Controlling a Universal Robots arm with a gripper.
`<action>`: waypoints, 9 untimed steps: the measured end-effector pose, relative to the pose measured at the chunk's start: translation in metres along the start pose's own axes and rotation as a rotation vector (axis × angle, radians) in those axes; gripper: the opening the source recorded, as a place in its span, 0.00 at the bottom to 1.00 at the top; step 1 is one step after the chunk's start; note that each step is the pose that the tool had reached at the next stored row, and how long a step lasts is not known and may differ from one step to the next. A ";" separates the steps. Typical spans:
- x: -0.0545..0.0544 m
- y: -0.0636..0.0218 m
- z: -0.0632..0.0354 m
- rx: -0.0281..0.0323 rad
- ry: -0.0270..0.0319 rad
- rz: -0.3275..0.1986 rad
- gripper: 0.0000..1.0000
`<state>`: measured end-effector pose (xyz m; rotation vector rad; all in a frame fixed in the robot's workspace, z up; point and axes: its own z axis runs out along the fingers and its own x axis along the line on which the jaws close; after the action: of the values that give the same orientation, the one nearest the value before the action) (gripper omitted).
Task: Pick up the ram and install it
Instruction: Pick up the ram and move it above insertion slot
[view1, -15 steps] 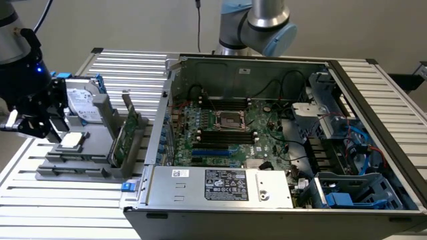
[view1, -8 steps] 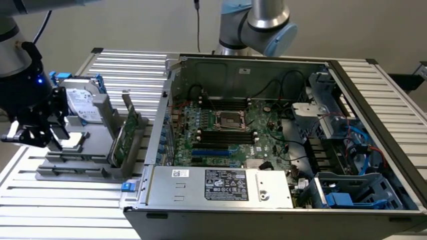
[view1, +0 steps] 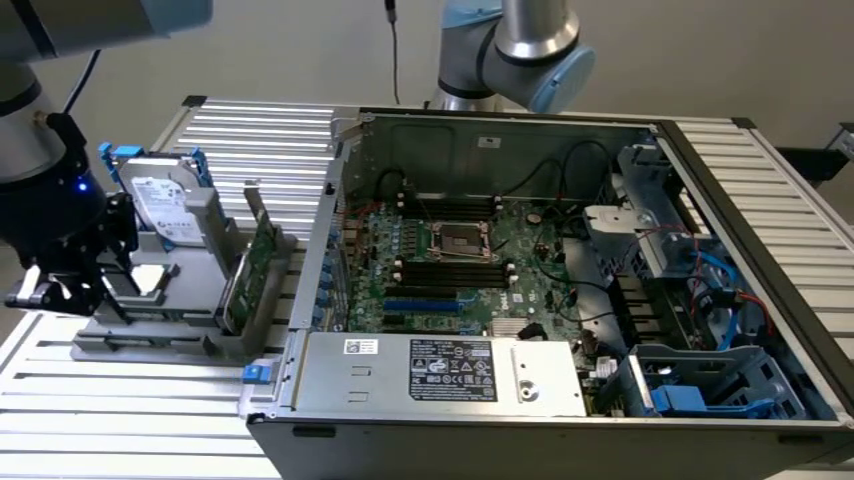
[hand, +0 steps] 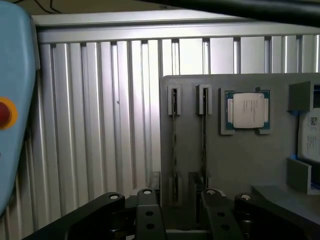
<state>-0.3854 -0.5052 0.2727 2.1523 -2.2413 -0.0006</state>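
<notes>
From where I stand, the hand (view1: 60, 290) hangs at the exterior view's left, low over a grey holder (view1: 147, 340) that sits on the slatted tabletop (view1: 134, 410) just beside the open computer case (view1: 747, 180). Its fingers (hand: 155, 200) are partly open and carry nothing.

The ram (hand: 174, 145) stands on edge in a slot of the holder, so from the wrist it reads as a thin dark line. A second stick (hand: 204, 145) stands parallel just beside it, and past that lies a processor (hand: 248, 111) in its own seat.

The relation that matters is alignment. The ram's long axis runs straight out from the hand, along the gap between the two fingers and not across it. The ram falls between them, while the second stick lines up nearer one finger (a close neighbour, I judge, for any squeeze). I cannot tell how far above the ram's top edge the fingertips sit.

The black memory slots (view1: 454, 270) on the board inside the case lie well apart from the hand, toward the exterior view's right.
</notes>
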 end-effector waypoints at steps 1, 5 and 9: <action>0.001 -0.0001 0.0018 0.0000 0.0000 0.000 0.36; 0.005 -0.0003 0.0091 0.0001 0.0000 -0.002 0.36; 0.005 -0.0004 0.0165 0.0002 -0.0002 -0.007 0.36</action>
<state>-0.3856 -0.5110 0.2563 2.1607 -2.2336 -0.0008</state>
